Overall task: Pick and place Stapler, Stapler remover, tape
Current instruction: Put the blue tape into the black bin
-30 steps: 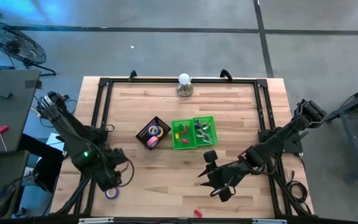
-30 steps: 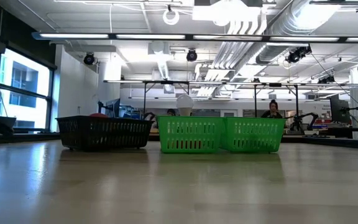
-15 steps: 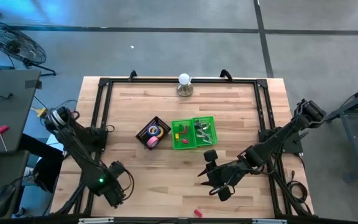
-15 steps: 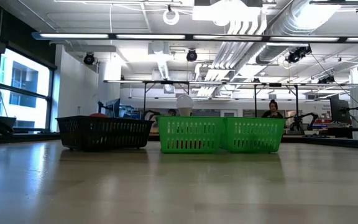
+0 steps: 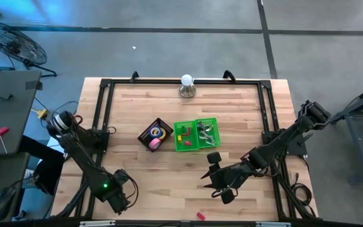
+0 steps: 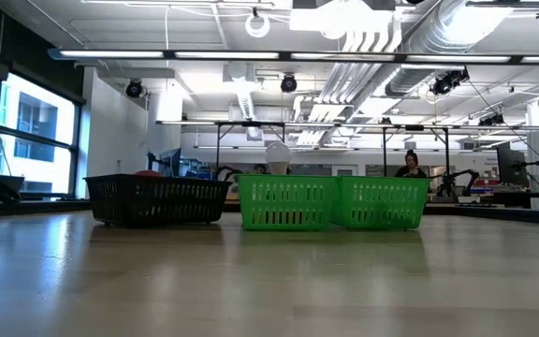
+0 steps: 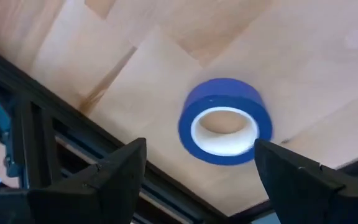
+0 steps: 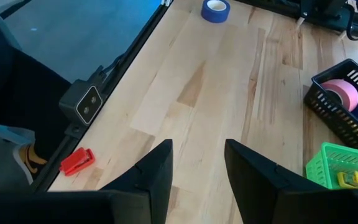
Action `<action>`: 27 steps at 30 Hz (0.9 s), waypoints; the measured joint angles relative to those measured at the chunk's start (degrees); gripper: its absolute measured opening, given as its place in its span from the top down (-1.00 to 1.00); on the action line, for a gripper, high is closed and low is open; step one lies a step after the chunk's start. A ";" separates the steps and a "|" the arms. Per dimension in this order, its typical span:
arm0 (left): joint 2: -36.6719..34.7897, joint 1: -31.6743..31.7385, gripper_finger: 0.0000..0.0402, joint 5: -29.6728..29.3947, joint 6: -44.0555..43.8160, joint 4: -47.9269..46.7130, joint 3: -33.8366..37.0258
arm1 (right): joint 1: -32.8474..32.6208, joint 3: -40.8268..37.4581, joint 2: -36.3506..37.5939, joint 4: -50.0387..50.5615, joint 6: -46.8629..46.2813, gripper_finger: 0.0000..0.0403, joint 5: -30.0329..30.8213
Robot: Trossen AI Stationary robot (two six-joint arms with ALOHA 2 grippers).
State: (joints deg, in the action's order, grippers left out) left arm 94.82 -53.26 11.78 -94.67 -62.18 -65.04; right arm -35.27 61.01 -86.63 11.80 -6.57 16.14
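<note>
The left gripper (image 7: 194, 174) hangs wide open just above the blue tape (image 7: 225, 121) near the table's (image 5: 244, 113) front-left corner — not touching it. The right gripper (image 8: 197, 168), fingers parted and empty, waits over the front-right part. Pink tape (image 8: 340, 94) lies in the black basket (image 8: 347, 121).

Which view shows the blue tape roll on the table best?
The left wrist view: the blue tape roll lies flat, close up, beyond the open left gripper. The right wrist view shows it small and far off; the high and low views don't show it.
</note>
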 joint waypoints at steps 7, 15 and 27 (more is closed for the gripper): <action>4.52 -0.02 -0.44 2.75 5.52 -0.24 0.02 | -0.02 0.00 0.00 0.00 -0.02 0.32 -0.02; 8.77 -0.02 -0.44 -0.93 11.03 -0.63 0.00 | -0.02 0.00 0.00 0.00 -0.02 0.32 -0.02; 9.10 0.57 0.73 -5.17 19.55 3.16 5.81 | -0.06 0.00 0.00 0.76 -1.16 0.32 0.01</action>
State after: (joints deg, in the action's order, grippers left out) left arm 103.92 -52.69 6.61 -75.13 -59.03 -59.22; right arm -35.33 61.01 -86.63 12.55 -7.73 16.14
